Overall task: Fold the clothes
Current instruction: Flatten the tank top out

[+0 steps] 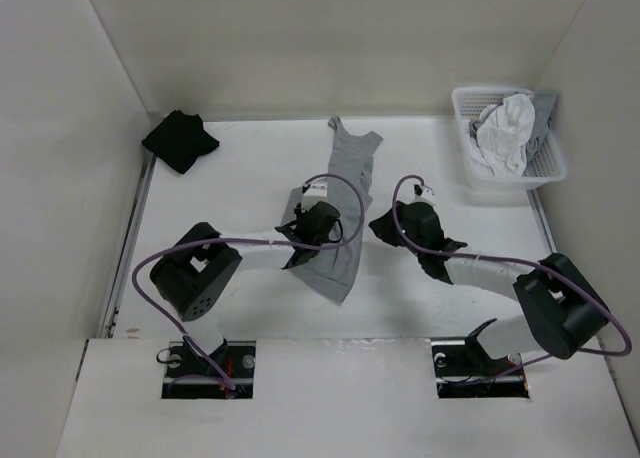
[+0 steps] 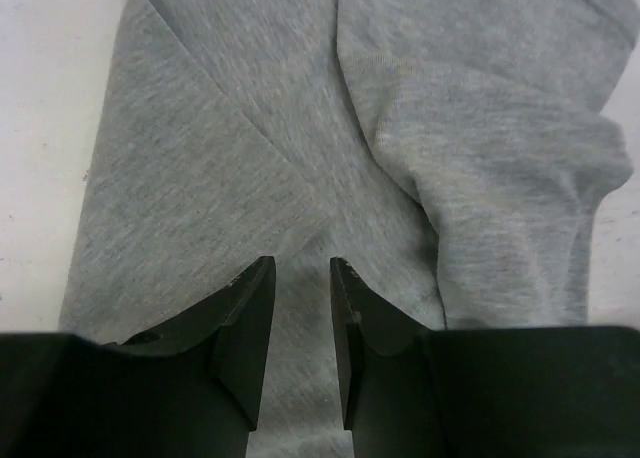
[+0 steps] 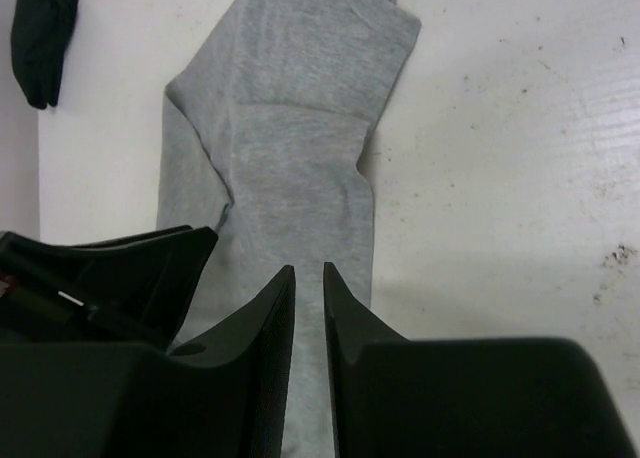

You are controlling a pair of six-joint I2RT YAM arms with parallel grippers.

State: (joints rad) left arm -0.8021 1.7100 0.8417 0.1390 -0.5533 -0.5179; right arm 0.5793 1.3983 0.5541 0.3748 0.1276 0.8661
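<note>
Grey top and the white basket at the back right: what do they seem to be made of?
Grey top: a thin, soft knit, possibly cotton jersey. It has a matte finish, and the left wrist view shows heathered flecks, a fine stitch grain and limp folds. White basket: looks like moulded plastic. Its walls are a regular lattice of holes under a smooth rim.

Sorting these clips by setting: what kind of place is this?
Probably a lab test booth for laundry folding: plain white walls, robot arms at a table, a grey top, a laundry basket.
</note>
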